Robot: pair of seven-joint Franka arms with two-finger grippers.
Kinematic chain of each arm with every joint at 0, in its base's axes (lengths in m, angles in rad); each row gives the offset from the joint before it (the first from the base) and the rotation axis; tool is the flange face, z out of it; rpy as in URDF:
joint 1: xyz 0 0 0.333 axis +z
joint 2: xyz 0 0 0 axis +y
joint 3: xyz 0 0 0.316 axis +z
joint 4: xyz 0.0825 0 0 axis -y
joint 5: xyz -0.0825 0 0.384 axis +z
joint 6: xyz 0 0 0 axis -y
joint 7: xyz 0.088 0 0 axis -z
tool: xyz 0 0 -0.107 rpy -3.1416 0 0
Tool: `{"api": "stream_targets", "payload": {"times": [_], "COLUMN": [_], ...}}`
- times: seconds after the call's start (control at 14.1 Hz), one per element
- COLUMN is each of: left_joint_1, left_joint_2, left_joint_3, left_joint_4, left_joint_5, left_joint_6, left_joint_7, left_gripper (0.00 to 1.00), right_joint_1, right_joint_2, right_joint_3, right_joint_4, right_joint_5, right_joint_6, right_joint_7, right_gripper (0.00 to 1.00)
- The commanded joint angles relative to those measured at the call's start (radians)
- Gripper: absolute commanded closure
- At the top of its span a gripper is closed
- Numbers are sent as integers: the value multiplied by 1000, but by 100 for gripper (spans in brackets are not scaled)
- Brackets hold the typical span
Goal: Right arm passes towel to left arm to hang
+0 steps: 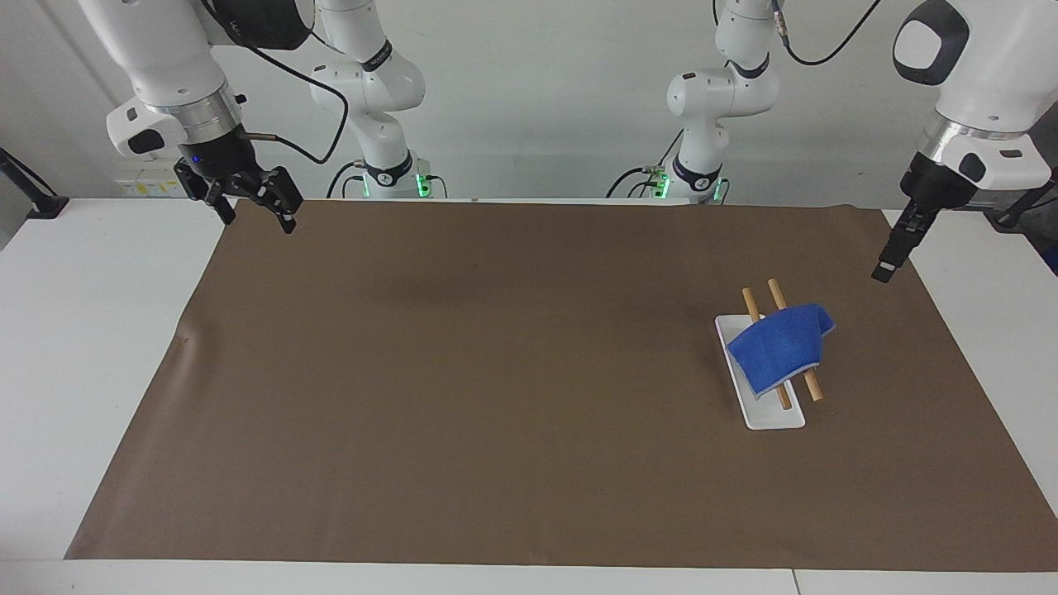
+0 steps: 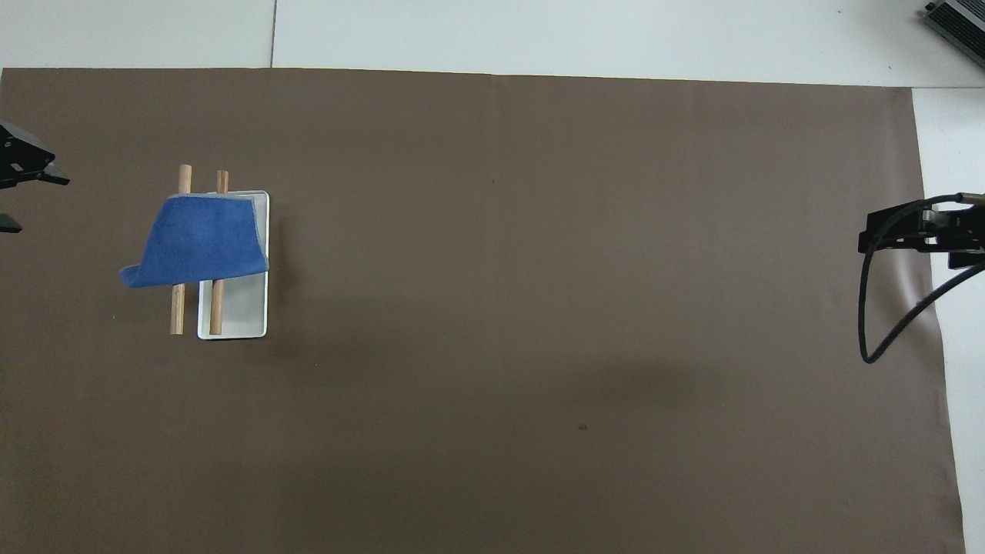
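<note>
The royal-blue towel (image 1: 781, 347) hangs draped over two wooden rods (image 1: 814, 387) on a white base (image 1: 773, 417), toward the left arm's end of the table. In the overhead view the towel (image 2: 200, 246) covers the middle of the rods (image 2: 178, 312) and part of the base (image 2: 238, 308). My left gripper (image 1: 884, 271) is raised, open and empty, over the mat's edge, well apart from the towel; it shows at the overhead view's edge (image 2: 35, 204). My right gripper (image 1: 256, 216) is open and empty and waits over the mat's edge at the right arm's end (image 2: 873, 231).
A brown mat (image 1: 496, 372) covers most of the white table (image 1: 91, 330). A loose black cable loop (image 2: 885, 338) hangs from the right wrist.
</note>
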Motion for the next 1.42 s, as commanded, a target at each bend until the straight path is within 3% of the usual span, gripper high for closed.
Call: {"api": "stream_targets", "payload": {"times": [0.0, 0.21, 0.57, 0.78, 1.35], "left_joint_1": [-4, -1, 0, 4, -3], "left_joint_2": [20, 20, -3, -27, -41], "left_joint_3": [-19, -26, -32, -24, -36], "left_joint_4": [43, 78, 76, 40, 0], "left_joint_5": [59, 72, 47, 1, 1], "left_joint_6": [-104, -166, -264, -238, -185], "left_joint_7": [174, 380, 532, 557, 584], "left_gripper": [32, 32, 29, 0, 0], "right_joint_1": [-8, -8, -8, -8, -8], "right_joint_2": [-25, -25, -25, -25, -25], "right_joint_3": [4, 4, 4, 4, 4], "right_joint_4": [-27, -27, -27, -27, -27], "right_joint_5": [16, 16, 16, 16, 16], "right_joint_6": [2, 2, 2, 2, 2], "right_joint_7": [8, 8, 8, 8, 8], "right_gripper": [0, 0, 0, 0, 0]}}
